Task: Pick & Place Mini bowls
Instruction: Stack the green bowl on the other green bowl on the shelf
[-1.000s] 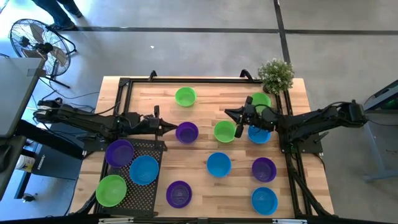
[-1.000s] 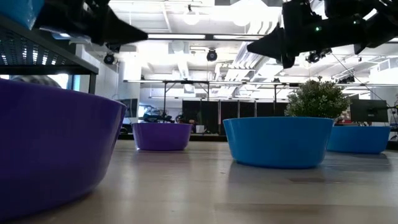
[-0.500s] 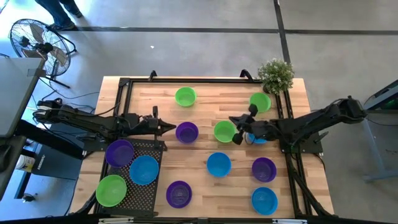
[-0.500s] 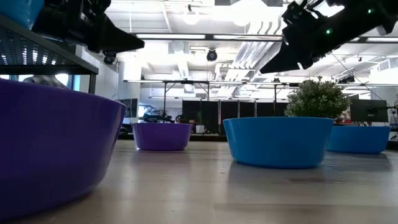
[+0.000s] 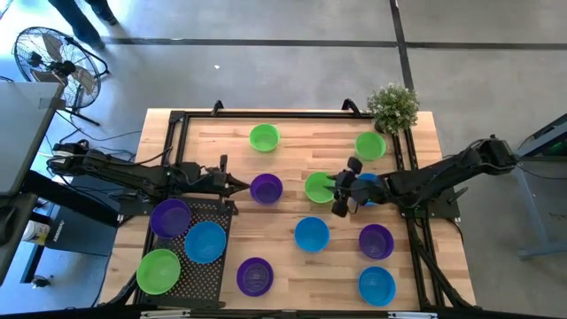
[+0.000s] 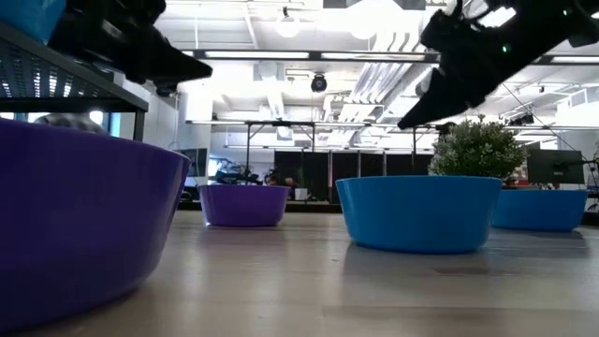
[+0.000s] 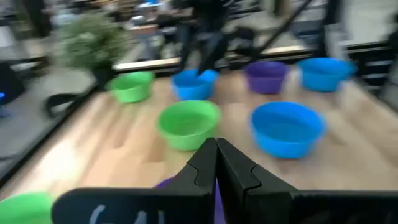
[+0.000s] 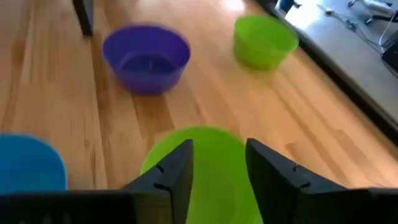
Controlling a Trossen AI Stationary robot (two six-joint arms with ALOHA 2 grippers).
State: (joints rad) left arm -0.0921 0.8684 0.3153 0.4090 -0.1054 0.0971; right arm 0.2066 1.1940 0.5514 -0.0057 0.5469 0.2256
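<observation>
Several mini bowls stand on the wooden table. A green bowl (image 5: 319, 187) (image 8: 205, 162) sits mid-table, and my right gripper (image 5: 339, 193) (image 8: 217, 165) hangs open above its right side, fingers slanting down, clear of it. A blue bowl (image 5: 370, 191) lies mostly hidden under the right arm. My left gripper (image 5: 244, 185) (image 7: 216, 158) is shut and nearly level, just left of a purple bowl (image 5: 266, 188), touching nothing. More bowls: green (image 5: 264, 137), green (image 5: 370, 145), blue (image 5: 312, 234), purple (image 5: 376, 241), blue (image 5: 376, 285), purple (image 5: 255, 276).
A black mesh rack (image 5: 217, 275) at the near left carries a purple bowl (image 5: 170, 217), a blue bowl (image 5: 205, 241) and a green bowl (image 5: 159, 270). A small potted plant (image 5: 392, 106) stands at the far right corner. Black frame rails run along the table's edges.
My right gripper has swung toward the table's near edge, from beside the blue bowl to over the middle green bowl. It has tipped downward, and its fingers have opened. The bowls have stayed where they were.
</observation>
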